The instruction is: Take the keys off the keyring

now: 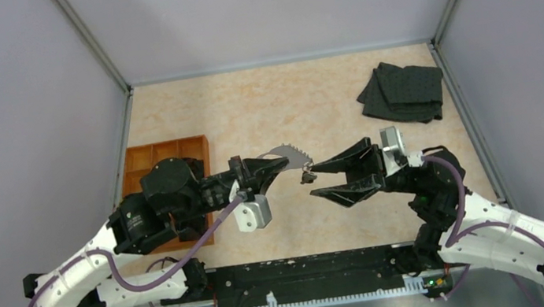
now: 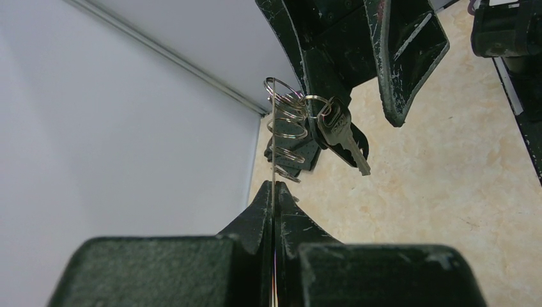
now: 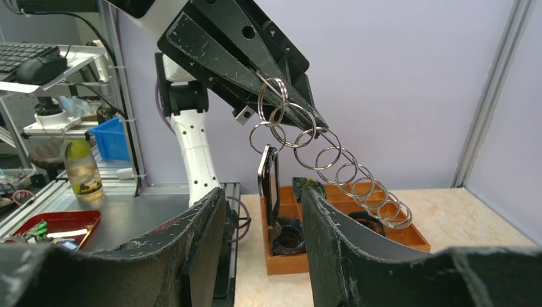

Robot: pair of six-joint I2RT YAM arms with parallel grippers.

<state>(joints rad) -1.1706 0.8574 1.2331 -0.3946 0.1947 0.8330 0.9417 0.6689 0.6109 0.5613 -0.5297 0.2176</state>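
From the top view, mid-frame, the left end effector (image 1: 283,165) is pinched tight on the keyring (image 1: 290,151). It holds the ring above the counter (image 1: 311,109), long axis pointing toward the right arm. One key (image 2: 342,131) dangles off the ring's right-hand end, blade down. The right end effector (image 1: 313,181) is the nearer one, partly open and gripping nothing. The key seems to hang just between its fingers, though I can't tell whether they touch.
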